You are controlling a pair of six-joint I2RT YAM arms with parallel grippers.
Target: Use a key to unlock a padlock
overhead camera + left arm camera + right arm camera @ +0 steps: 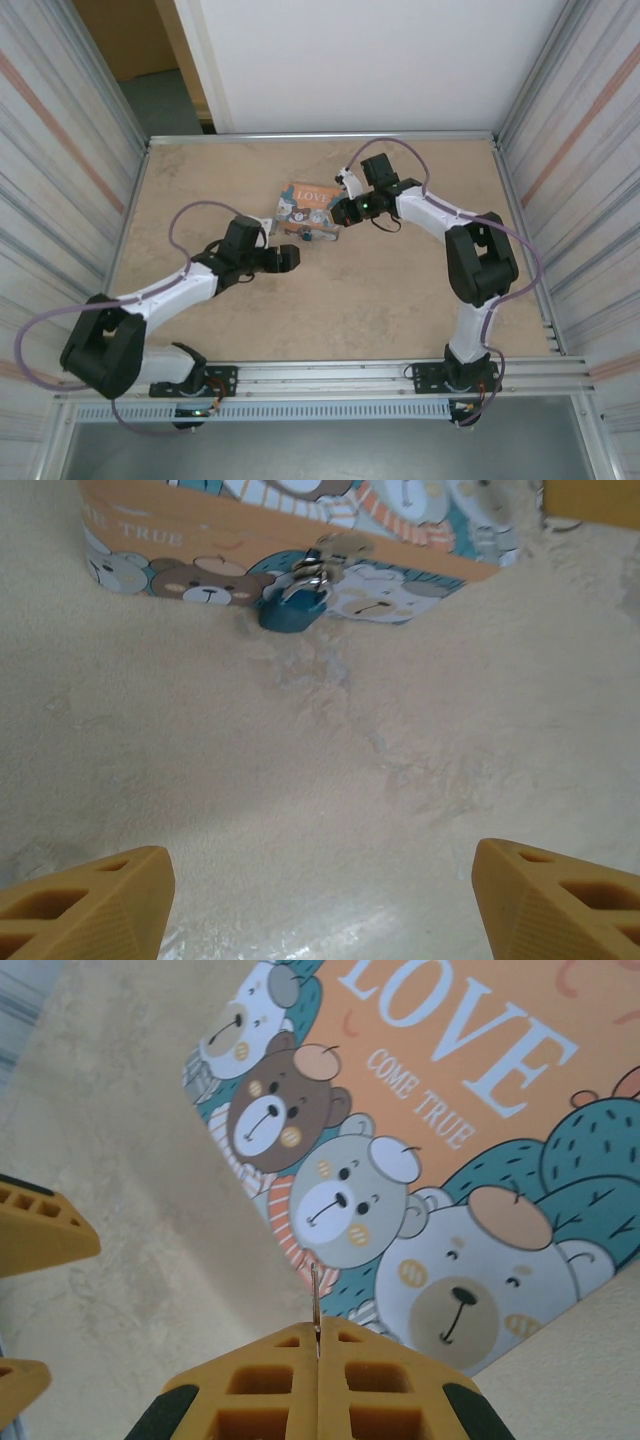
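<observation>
The padlock [293, 612] sits at upper centre of the left wrist view, hanging against the front face of the cartoon box [200, 530]. Its grey metal loop [318, 570] is hooked into the box's small clasp. It looks tiny, hard and light, with a smooth teal body that would likely slide or swing on its loop if pushed. The best hold is probably across the flat sides of the body, pinning it so the keyhole stays steady. I cannot tell which way the keyhole faces.

The left claw [320, 910] stands wide open and empty, low in that view, well short of the padlock. The right claw [318, 1365] is pressed closed at the bottom of its own view. A thin metal sliver, apparently the key [315, 1295] seen edge-on, sticks up from between its fingers over the box's edge.

The table is a matte, mottled beige that looks stone-like and slightly grainy. Ribbed metal walls [60, 150] close in both sides, with a white panel [380, 60] behind.
</observation>
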